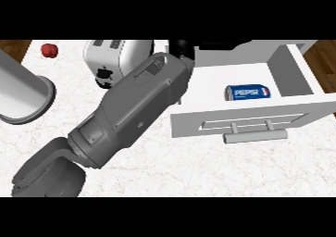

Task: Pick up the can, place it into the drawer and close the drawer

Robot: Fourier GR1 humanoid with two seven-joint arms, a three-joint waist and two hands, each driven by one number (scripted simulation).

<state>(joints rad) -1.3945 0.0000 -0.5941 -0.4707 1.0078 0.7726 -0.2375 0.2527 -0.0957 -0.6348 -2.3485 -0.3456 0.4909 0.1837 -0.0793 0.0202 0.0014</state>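
The can (247,92) lies on its side inside the open drawer (256,121) – only closing remains. The hand (180,47) sits behind the drawer, fingers hidden – I cannot tell its state; best push the front panel squarely

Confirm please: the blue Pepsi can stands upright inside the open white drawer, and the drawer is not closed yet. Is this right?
One detail is wrong. In the head view the Pepsi can lies on its side, not upright, inside the open white drawer, which is not closed yet.
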